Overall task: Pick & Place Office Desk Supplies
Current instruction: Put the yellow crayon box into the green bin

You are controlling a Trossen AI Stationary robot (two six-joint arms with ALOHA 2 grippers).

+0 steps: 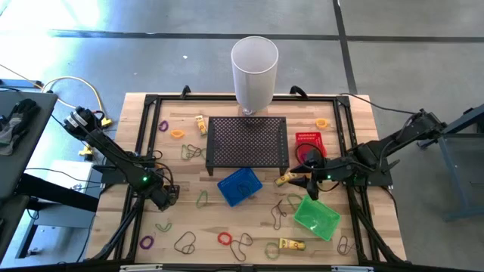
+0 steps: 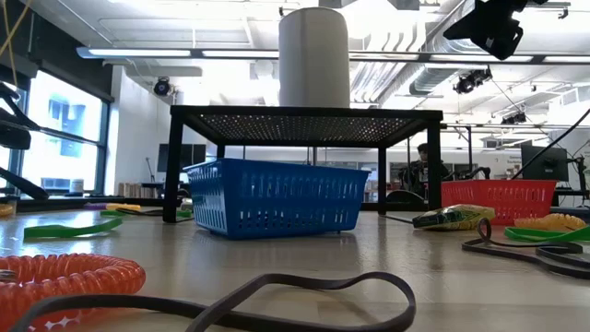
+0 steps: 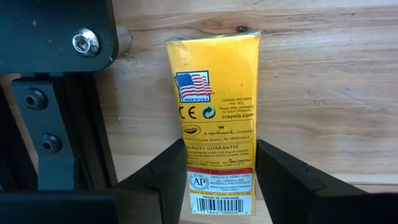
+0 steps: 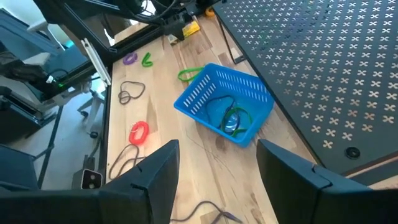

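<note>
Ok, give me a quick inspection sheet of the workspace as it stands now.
Surface: wooden table, black frame around its edge.
Job's things: bands scattered across the wood, red loop near the front; yellow crayon box between the left gripper's fingers; another yellow box at the front.
Clutter: blue basket, green basket, red basket, black mesh stand, white cylinder.
Grippers: left gripper astride the crayon box, grip not confirmed; right gripper open, empty, above the table.
Cables: yellow cable off the table's left.
Surroundings: a person far behind.
</note>
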